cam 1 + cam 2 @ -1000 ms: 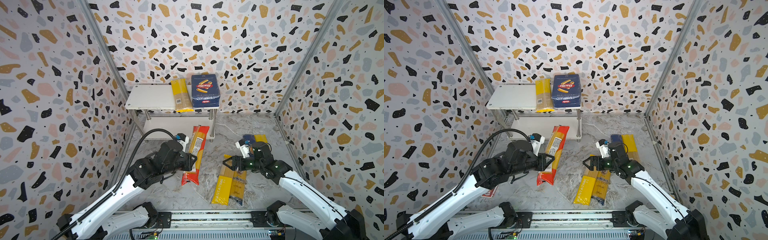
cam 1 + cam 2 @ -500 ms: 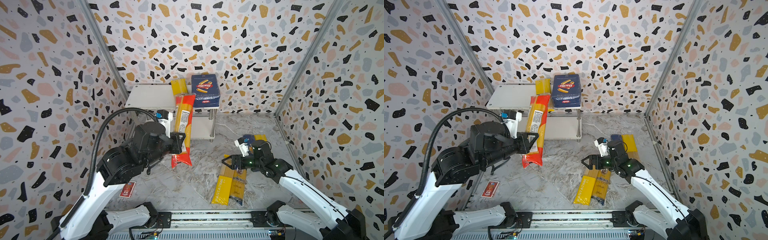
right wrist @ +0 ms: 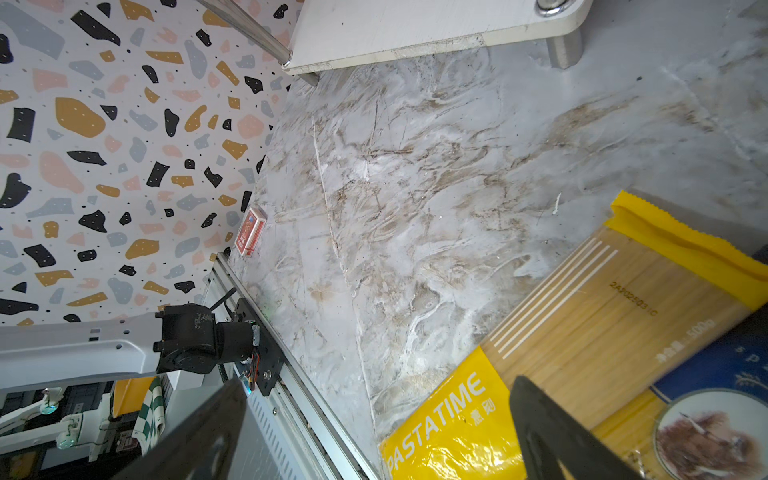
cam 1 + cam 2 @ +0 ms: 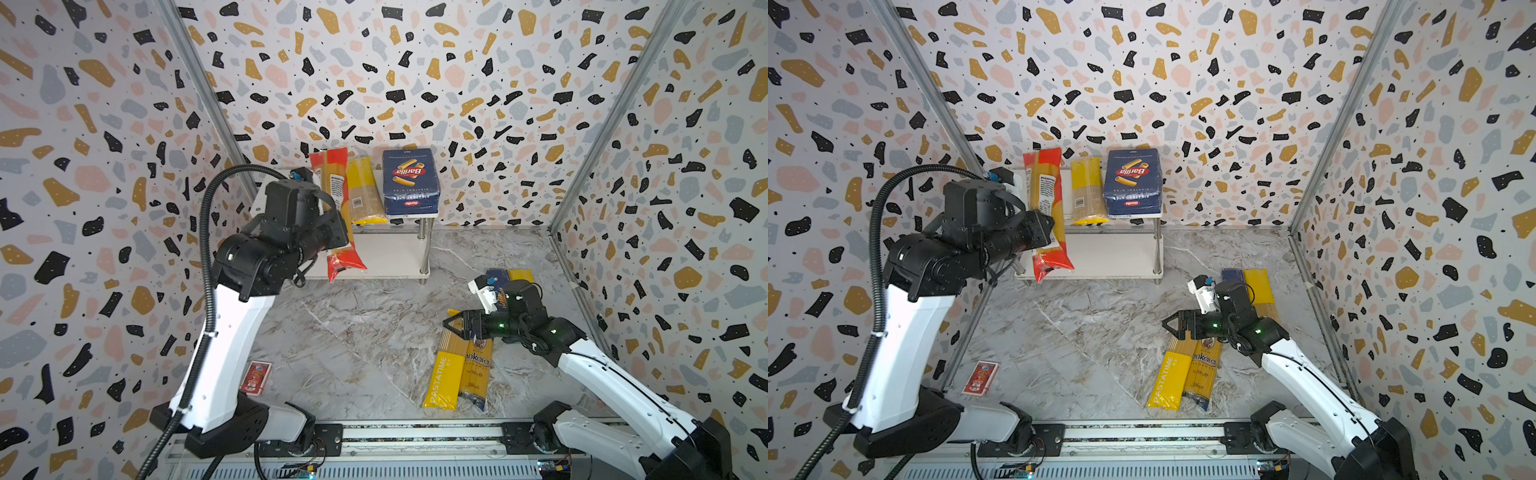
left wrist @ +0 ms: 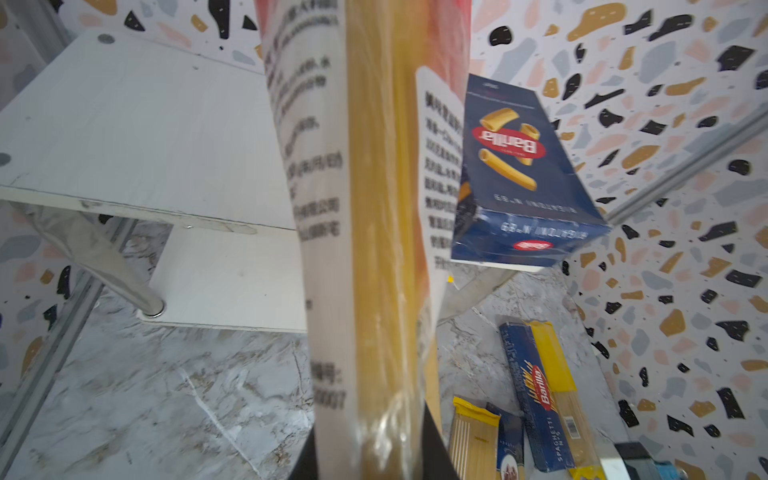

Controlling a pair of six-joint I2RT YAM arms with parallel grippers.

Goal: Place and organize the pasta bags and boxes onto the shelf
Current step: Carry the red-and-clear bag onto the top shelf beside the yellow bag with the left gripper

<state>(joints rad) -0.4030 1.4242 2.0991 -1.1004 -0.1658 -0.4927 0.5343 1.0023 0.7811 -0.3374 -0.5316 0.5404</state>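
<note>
My left gripper (image 4: 337, 235) (image 4: 1045, 235) (image 5: 370, 449) is shut on the red-ended bag (image 4: 337, 199) (image 4: 1047, 203) (image 5: 374, 249). It holds the bag lengthwise above the shelf (image 4: 390, 253) (image 4: 1113, 255) (image 5: 145, 124), left of a yellow-ended bag (image 4: 365, 191) (image 4: 1087, 191). The wide rigatoni box (image 4: 409, 180) (image 4: 1133, 180) (image 5: 519, 174) lies on the top board. My right gripper (image 4: 451, 326) (image 4: 1169, 326) (image 3: 378, 386) hovers open over the PASTATIME bag (image 4: 446, 370) (image 4: 1169, 374) (image 3: 582, 324) and the ankara bag (image 4: 476, 365) (image 4: 1202, 365) (image 3: 706, 407).
The spaghetti box (image 4: 496, 276) (image 4: 1231, 274) (image 5: 536, 390) and another yellow-ended bag (image 4: 519, 275) (image 4: 1258, 286) (image 5: 557, 361) lie on the marble floor behind my right arm. A small red card box (image 4: 256, 377) (image 4: 980, 377) (image 3: 250, 230) sits by the left wall.
My left arm has lifted the red-ended bag off the floor and carried it back and up to the shelf's top board. The right arm has hardly moved.
</note>
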